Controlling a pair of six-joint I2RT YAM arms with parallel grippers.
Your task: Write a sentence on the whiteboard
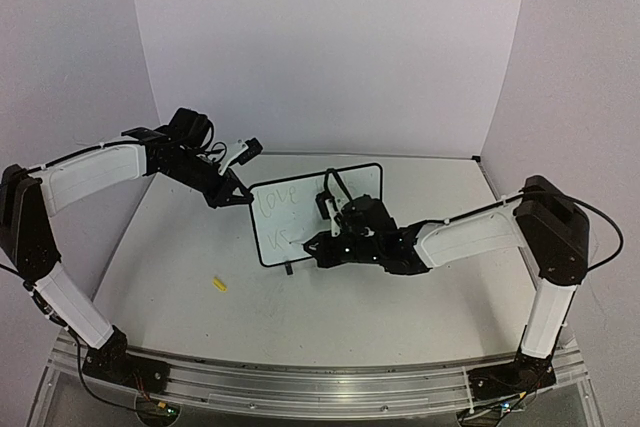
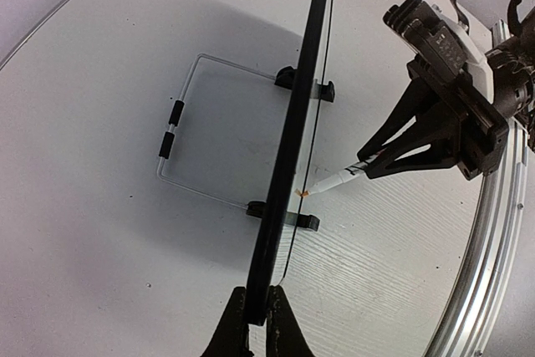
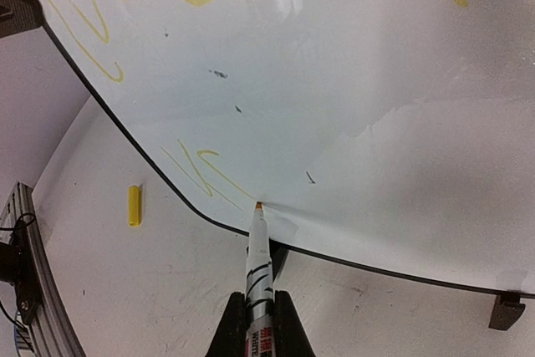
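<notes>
The whiteboard stands upright at mid table; it also shows edge-on in the left wrist view and close up in the right wrist view. My left gripper is shut on the board's black frame at its left end. My right gripper is shut on a white marker whose tip touches the board near its lower edge. The sentence is yellowish: a first line begins "love", and a few strokes of a second line end at the tip.
A small yellow marker cap lies on the white table left of and in front of the board. A wire stand props the board from behind. Walls close in at back and sides; the metal rail runs along the near edge.
</notes>
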